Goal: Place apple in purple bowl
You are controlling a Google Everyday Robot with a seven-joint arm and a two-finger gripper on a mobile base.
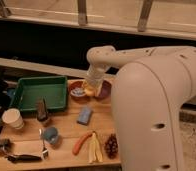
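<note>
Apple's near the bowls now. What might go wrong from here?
The gripper hangs with the apple about where the red bowl and the purple bowl meet, so the apple may land in the red bowl or bounce off a rim. The arm also hides part of the purple bowl, making the drop hard to check.

On the wooden surface we see a green tray at ten o'clock. At twelve there is a red-orange bowl, at nine o'clock from the tool above it. A paper cup sits at nine and a blue sponge mid-surface. A carrot, a banana and a dark cluster lie at five.
</note>
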